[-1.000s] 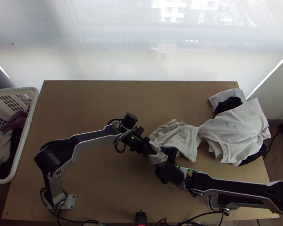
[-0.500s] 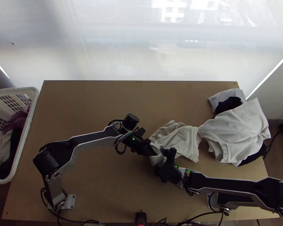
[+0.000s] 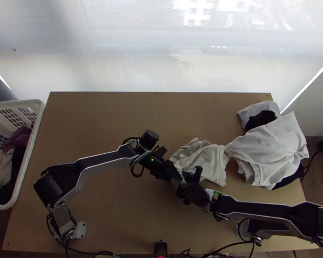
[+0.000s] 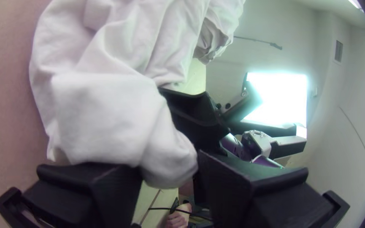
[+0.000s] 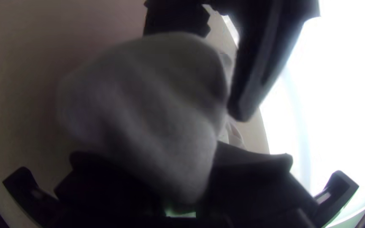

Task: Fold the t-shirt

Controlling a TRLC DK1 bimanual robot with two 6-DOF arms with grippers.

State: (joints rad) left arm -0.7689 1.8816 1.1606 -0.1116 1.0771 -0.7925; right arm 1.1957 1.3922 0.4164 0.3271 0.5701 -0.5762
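Mid-table, the off-white t-shirt [image 3: 202, 159] lies bunched, its near-left end hidden among the grippers. My left gripper [image 3: 178, 175] and my right gripper [image 3: 184, 177] face each other closely there. In the left wrist view, a rounded fold of the t-shirt [image 4: 102, 114] hangs between the parted fingers of my left gripper [image 4: 169, 169]; the right gripper's black finger [image 4: 195, 112] is just beyond. In the right wrist view, my right gripper [image 5: 186, 185] is shut on a thick, bunched part of the t-shirt [image 5: 148, 101].
A pile of white cloth [image 3: 275, 148] with black cloth [image 3: 260, 119] lies at the table's right side, against the t-shirt's right edge. A white laundry basket [image 3: 32, 146] with clothes stands beyond the left edge. Bare tabletop [image 3: 105, 118] stretches across the back left.
The right gripper has turned slightly and its camera side has shifted a little to the right. The left arm's elbow has moved slightly outward, and its fingertips now sit closer to the right gripper.
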